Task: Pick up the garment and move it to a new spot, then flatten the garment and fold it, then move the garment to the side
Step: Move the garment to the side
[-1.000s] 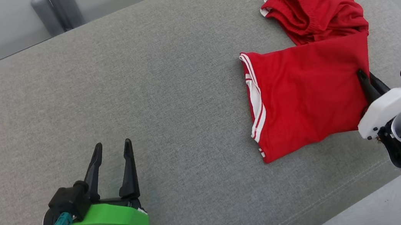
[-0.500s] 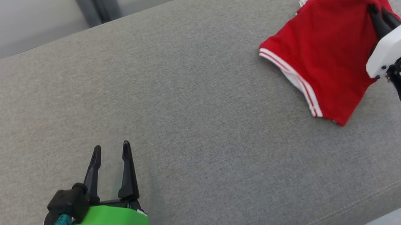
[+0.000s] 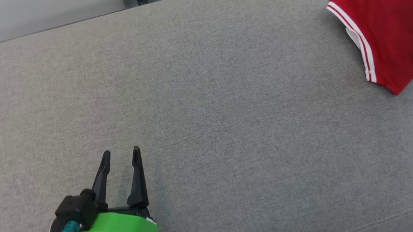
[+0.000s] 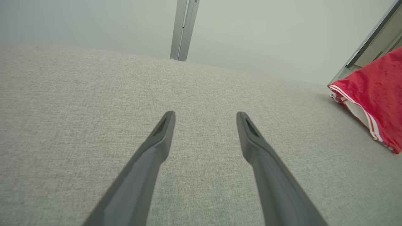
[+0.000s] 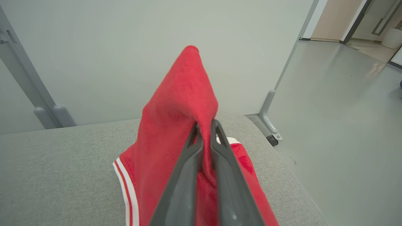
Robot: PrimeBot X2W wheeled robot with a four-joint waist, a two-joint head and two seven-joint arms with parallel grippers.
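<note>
Right wrist view: my right hand (image 5: 205,123) pinches garment (image 5: 169,131), which hangs over the right end of surface (image 5: 47,175). Left hand (image 3: 121,156) spread, empty, well apart leftward; I judge right arm nearer.

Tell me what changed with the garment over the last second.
The right fingers, shut on the red garment throughout, have lifted its pinched edge off the grey cushion and swung it forward over the crumpled far part. The head camera turned too. The left fingers stayed open, low over the cushion.
</note>
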